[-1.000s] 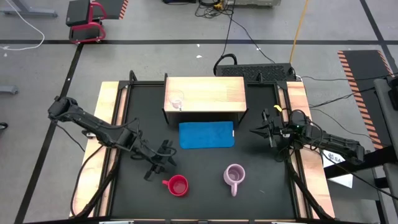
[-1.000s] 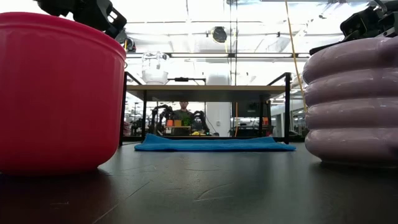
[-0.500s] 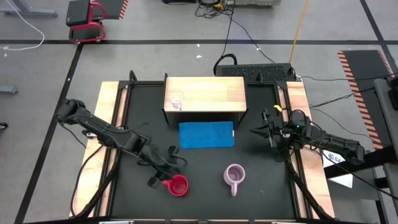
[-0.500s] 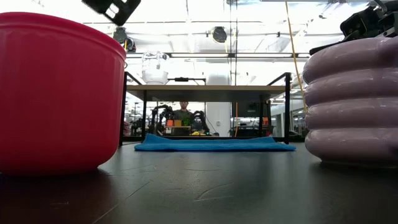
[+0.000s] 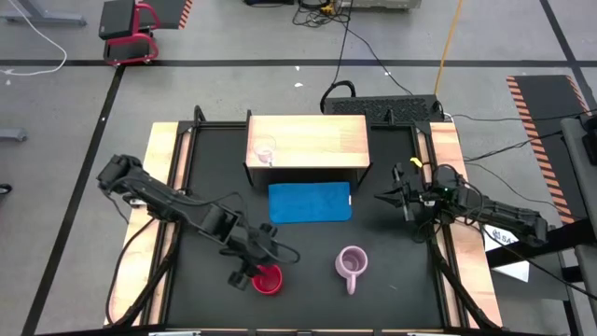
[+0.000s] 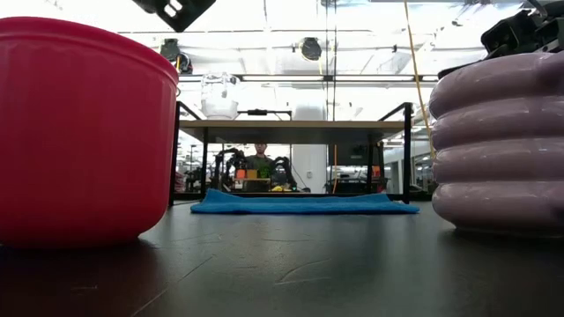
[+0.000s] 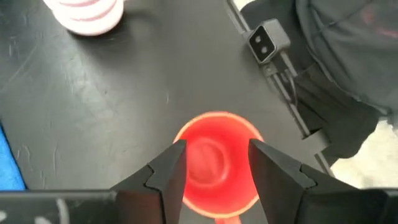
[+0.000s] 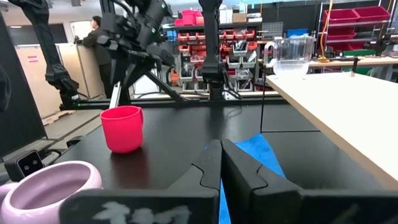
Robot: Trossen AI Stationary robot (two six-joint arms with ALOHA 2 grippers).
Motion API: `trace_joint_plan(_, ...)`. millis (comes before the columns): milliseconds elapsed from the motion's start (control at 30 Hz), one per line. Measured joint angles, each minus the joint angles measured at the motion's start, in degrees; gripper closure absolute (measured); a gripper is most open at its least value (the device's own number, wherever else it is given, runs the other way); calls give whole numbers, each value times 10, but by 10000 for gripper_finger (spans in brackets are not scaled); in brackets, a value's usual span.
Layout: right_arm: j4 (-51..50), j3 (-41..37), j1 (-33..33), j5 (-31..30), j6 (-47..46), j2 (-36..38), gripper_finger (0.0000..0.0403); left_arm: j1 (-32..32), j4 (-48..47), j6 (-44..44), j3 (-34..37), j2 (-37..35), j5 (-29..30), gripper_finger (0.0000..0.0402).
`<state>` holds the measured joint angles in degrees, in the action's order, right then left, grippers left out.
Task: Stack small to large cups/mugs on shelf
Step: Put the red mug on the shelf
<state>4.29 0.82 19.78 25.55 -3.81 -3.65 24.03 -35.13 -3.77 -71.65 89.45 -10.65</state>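
Left gripper (image 5: 264, 264) poised directly over round red plastic mug (image 5: 268, 279), fingers parted moderately and empty, one finger (image 7: 169, 176) either side of the rim in the wrist view, handle pointing back toward the wrist; likely lined up for a descent and rim or wall pinch, mug not yet gripped. Red mug sitting upright on black tabletop (image 5: 308, 299) straight below the claw. Ribbed lilac ceramic mug (image 5: 351, 264) off to the claw's side, well apart, handle toward the table's near edge, probably saved for last as the largest. Small clear glass cup (image 5: 265, 150) far ahead of the claw, already on light wooden shelf top (image 5: 317, 140) near its left corner, so smallest piece appears placed and red one judged next. Flat blue cloth mat (image 5: 310, 203) between claw and shelf, in front of the shelf legs. Right gripper (image 5: 382, 197) parked at the right table edge beside the shelf, fingers pressed together, holding nothing, waiting. High view gives overall layout and claw-over-mug alignment; left wrist view alone shows the finger gap straddling the mug; low view shows only a scrap of the left gripper above the red mug, plus glass cup on the shelf and a person far behind in the room; right wrist view shows mug heights side on.
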Motion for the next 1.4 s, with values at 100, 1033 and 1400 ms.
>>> trace_joint_plan(100, 0, 0, 0, 0, 0, -2, 403, 0, -31, 7, -24, 20, 0, 229)
trace_joint_plan(1033, 0, 0, 0, 0, 11, -29, 403, -30, -69, 32, -37, 78, -35, 229)
trace_joint_plan(1400, 1, 0, 0, 0, 11, -29, 403, -34, -68, 32, -37, 90, -49, 229)
